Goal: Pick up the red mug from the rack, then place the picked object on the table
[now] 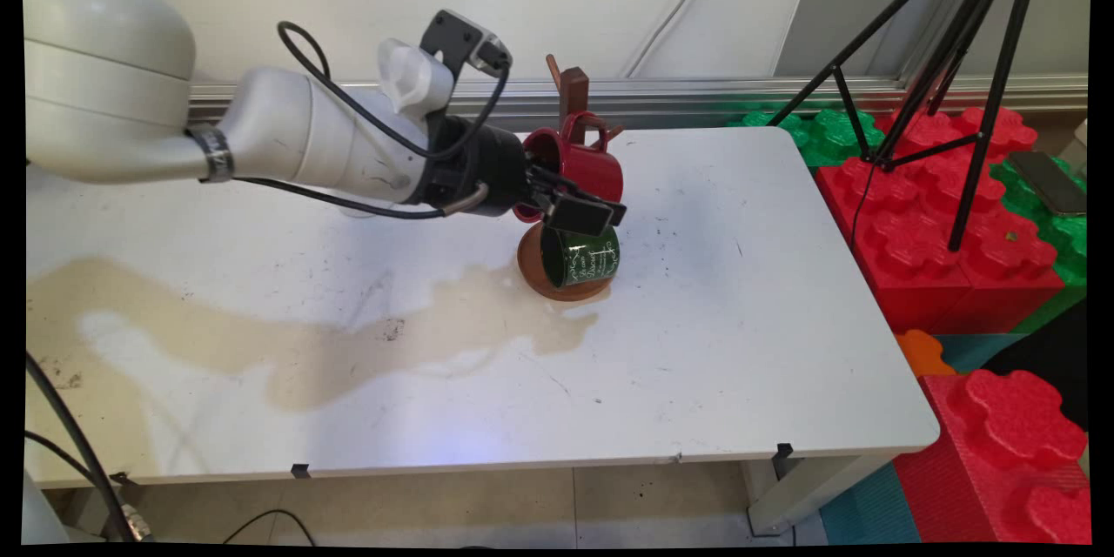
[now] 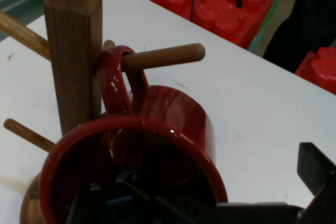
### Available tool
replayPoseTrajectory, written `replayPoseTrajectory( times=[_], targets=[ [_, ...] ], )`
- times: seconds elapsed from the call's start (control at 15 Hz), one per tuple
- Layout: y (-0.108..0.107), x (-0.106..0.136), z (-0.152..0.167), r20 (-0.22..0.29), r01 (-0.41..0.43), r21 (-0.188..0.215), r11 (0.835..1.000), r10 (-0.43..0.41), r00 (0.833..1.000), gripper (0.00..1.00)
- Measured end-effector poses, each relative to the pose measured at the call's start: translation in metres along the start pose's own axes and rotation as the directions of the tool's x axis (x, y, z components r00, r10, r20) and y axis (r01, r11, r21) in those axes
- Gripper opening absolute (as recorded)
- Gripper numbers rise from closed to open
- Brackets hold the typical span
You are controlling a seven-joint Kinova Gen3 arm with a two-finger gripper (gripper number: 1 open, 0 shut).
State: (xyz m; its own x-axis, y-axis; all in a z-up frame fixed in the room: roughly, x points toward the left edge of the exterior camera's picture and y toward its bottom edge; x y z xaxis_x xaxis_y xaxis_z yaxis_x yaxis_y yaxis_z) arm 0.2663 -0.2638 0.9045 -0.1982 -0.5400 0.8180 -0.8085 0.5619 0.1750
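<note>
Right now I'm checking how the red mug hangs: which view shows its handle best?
The hand view: the red mug's handle loops over a wooden peg. The main view shows the red mug with its handle partly hidden against the stand.

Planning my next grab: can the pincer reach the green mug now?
Probably not cleanly: the pincer sits at the mouth of the red mug, and that mug hangs just above the green mug.
</note>
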Motion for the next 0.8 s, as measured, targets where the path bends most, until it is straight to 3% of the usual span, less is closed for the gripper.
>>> replayPoseTrajectory(
  times=[0.33,0.4,0.8],
  targets=[
    [0.005,-0.004,0.011,-0.014,0.039,0.004,0.999,-0.039,0.999,1.0],
    [0.006,-0.005,0.013,-0.016,0.044,0.005,0.999,-0.044,0.999,0.0],
    [0.012,-0.01,0.011,-0.031,0.053,0.019,0.998,-0.053,0.998,0.0]
  ],
)
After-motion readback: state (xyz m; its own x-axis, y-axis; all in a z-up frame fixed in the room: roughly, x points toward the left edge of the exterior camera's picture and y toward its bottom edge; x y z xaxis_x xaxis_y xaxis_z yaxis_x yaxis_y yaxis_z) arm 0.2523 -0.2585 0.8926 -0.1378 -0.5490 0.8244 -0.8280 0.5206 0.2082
